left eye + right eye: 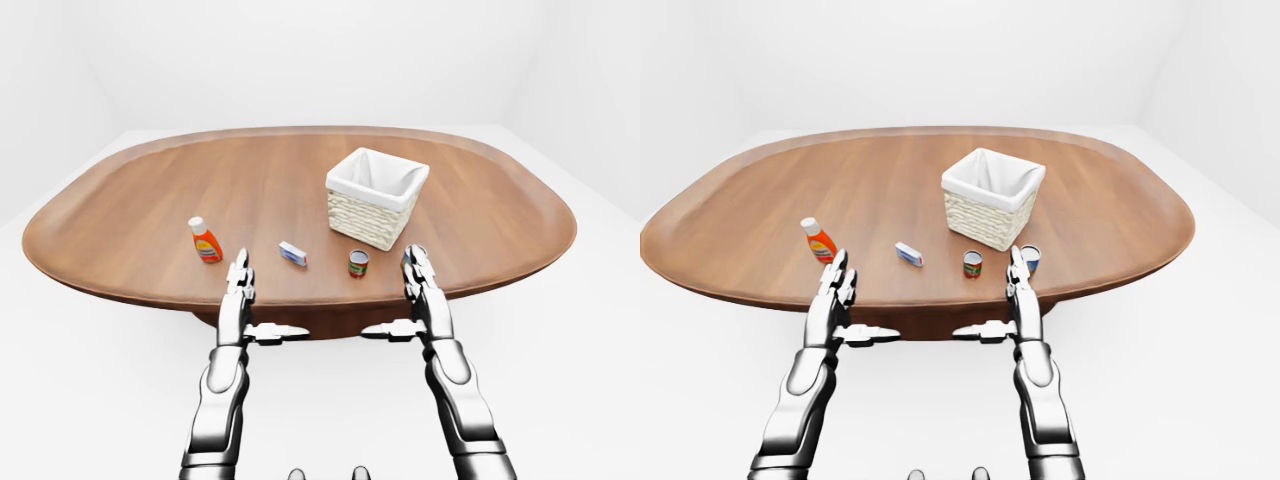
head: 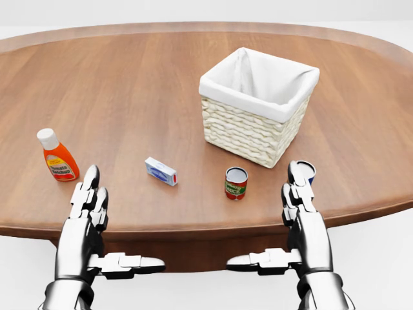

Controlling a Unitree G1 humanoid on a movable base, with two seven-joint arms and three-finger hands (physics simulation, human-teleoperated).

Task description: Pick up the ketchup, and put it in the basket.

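The ketchup [image 2: 57, 157] is an orange bottle with a white cap, upright on the wooden table [image 2: 142, 84] at the left of the head view. A wicker basket [image 2: 257, 106] with a white cloth lining stands to the right of centre, and nothing shows inside it. My left hand [image 2: 90, 206] is held open at the table's near edge, just right of and below the ketchup, not touching it. My right hand [image 2: 300, 203] is open too, below the basket, and holds nothing.
A small blue and white box [image 2: 161, 171] lies between the ketchup and a red-labelled can [image 2: 235, 183]. A second, blue can [image 2: 307, 170] stands partly hidden behind my right fingers. The oval table's rim [image 1: 300, 300] runs just beyond both hands.
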